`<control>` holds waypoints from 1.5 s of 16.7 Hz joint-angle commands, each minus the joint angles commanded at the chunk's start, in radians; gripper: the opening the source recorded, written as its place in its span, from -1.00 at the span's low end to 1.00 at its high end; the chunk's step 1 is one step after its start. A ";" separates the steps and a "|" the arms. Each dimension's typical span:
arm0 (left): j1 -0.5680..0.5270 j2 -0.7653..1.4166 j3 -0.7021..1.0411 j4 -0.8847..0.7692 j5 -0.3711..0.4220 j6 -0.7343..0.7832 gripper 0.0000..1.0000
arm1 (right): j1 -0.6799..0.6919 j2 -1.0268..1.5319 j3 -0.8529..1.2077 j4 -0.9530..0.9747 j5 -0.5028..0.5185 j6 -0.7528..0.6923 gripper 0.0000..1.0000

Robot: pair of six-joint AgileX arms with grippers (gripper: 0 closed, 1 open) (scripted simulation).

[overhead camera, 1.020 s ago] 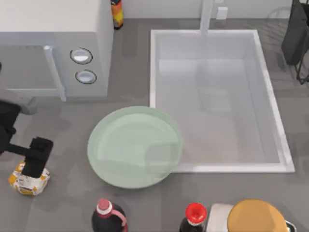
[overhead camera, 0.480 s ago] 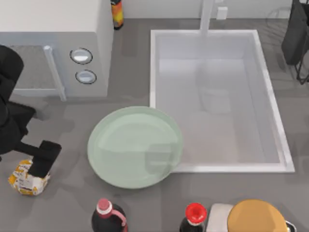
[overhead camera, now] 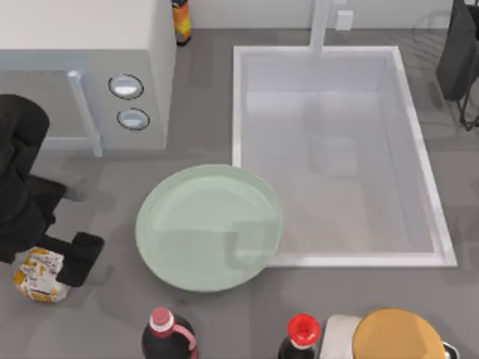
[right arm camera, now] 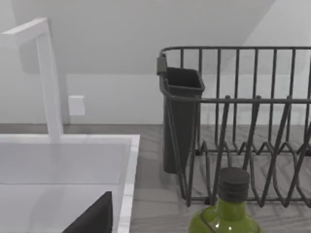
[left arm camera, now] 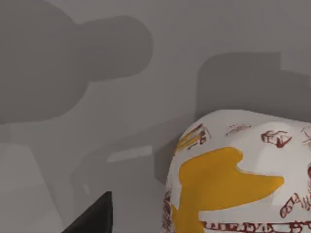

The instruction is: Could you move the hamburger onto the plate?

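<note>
The hamburger (overhead camera: 36, 274), a small white-wrapped bundle with yellow-orange patches, lies on the counter at the front left. It looms close in the left wrist view (left arm camera: 238, 179). My left gripper (overhead camera: 56, 258) is low over it and open. One dark finger (overhead camera: 84, 254) stands just right of the hamburger; the other is hidden under the arm. A fingertip (left arm camera: 95, 218) sits beside the wrap with a gap between. The pale mint-green plate (overhead camera: 209, 226) rests to the right, with nothing on it. My right gripper (overhead camera: 458, 60) stays parked at the far right, open.
A white appliance (overhead camera: 82, 75) stands behind the left arm. The white sink (overhead camera: 337, 259) touches the plate's right edge. Two bottles (overhead camera: 168, 333) (overhead camera: 301, 336) and a tan-orange dome (overhead camera: 397, 336) line the front. A dish rack (right arm camera: 243, 121) and green bottle (right arm camera: 228, 213) stand near the right arm.
My left arm has swung further into view over the counter. Its visible finger has slid from over the hamburger to the hamburger's right side. Hamburger and plate have not moved.
</note>
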 joint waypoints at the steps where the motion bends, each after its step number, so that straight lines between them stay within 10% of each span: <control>1: 0.000 0.024 -0.023 0.052 0.000 0.000 1.00 | 0.000 0.000 0.000 0.000 0.000 0.000 1.00; 9: 0.000 0.094 -0.088 0.176 0.000 0.002 1.00 | 0.000 0.000 0.000 0.000 0.000 0.000 1.00; 22: 0.000 0.094 -0.088 0.176 0.000 0.002 -0.96 | 0.000 0.000 0.000 0.000 0.000 0.000 1.00; 25: 0.000 0.094 -0.088 0.176 0.000 0.002 -1.00 | 0.000 0.000 0.000 0.000 0.000 0.000 1.00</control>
